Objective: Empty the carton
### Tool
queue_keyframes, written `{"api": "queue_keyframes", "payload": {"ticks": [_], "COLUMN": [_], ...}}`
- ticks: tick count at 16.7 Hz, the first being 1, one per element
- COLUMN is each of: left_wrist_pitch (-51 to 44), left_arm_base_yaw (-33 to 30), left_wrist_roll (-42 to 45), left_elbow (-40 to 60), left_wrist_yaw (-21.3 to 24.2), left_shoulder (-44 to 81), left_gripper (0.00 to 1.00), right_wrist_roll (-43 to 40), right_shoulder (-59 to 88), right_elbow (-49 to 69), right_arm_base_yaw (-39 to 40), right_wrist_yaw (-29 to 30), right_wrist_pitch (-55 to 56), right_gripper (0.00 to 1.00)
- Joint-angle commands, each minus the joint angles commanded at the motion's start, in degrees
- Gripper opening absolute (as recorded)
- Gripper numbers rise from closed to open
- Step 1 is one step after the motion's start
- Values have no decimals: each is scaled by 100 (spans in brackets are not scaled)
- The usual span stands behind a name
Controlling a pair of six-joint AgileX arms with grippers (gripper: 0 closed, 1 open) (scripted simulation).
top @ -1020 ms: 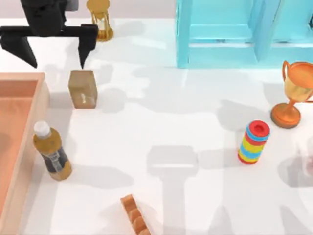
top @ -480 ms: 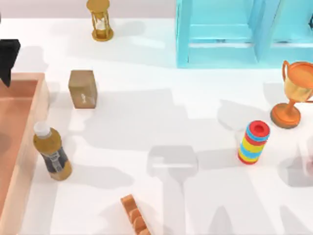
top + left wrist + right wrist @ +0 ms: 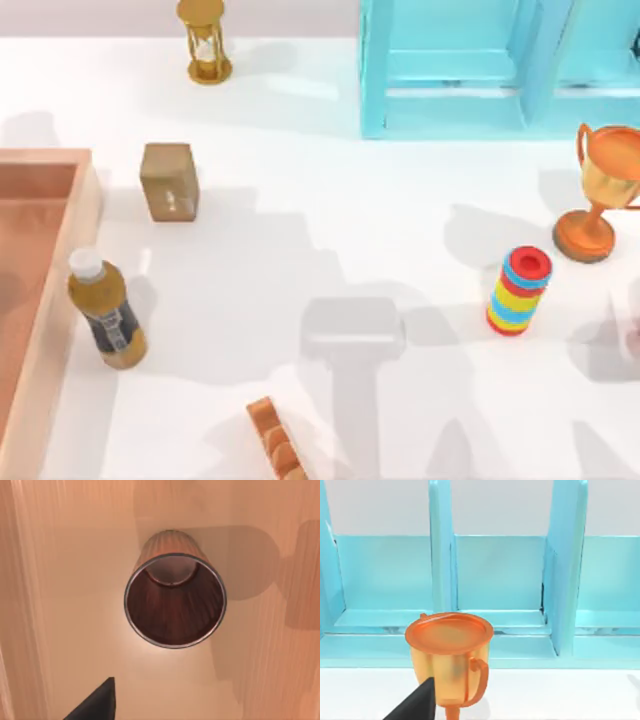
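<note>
Gone from over the bench's far-left part since a second ago: the black left gripper, now above the carton (image 3: 52, 300), looking straight down into it at a brown cup (image 3: 174, 600) standing upright, mouth up, on the carton's floor, one dark finger (image 3: 97, 702) poking into the left wrist view; cannot tell how wide the fingers stand. At the bench's left edge, the carton itself, open side up, long axis running near to far. Just right of its wall a standing bottle (image 3: 105, 312), farther back a tan block (image 3: 168, 180), unmoved; facing the right wrist, an orange trophy (image 3: 451, 652) before the blue cabinet (image 3: 500, 575), right gripper's spread not tellable.
</note>
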Motion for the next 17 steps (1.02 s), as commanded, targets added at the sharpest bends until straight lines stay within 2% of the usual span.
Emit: {"api": "queue_keyframes", "payload": {"ticks": [3, 7, 14, 17], "left_wrist_pitch": [71, 821, 2008, 2170], "left_arm_base_yaw": [-38, -60, 23, 25], "left_wrist_roll": [-23, -53, 24, 30], "left_elbow": [26, -119, -1633, -1823], "left_wrist_yaw": [-1, 4, -3, 2], "left_shoulder": [106, 723, 387, 347], "left_gripper": [100, 100, 100, 100], "right_wrist_roll": [0, 0, 0, 0], "right_shoulder": [0, 0, 0, 0], "right_elbow": [0, 0, 0, 0], "right_arm_base_yaw": [0, 0, 0, 0], "right_wrist_yaw": [0, 0, 0, 0], "right_wrist_pitch": [0, 0, 0, 0], "right_gripper": [100, 100, 100, 100]}}
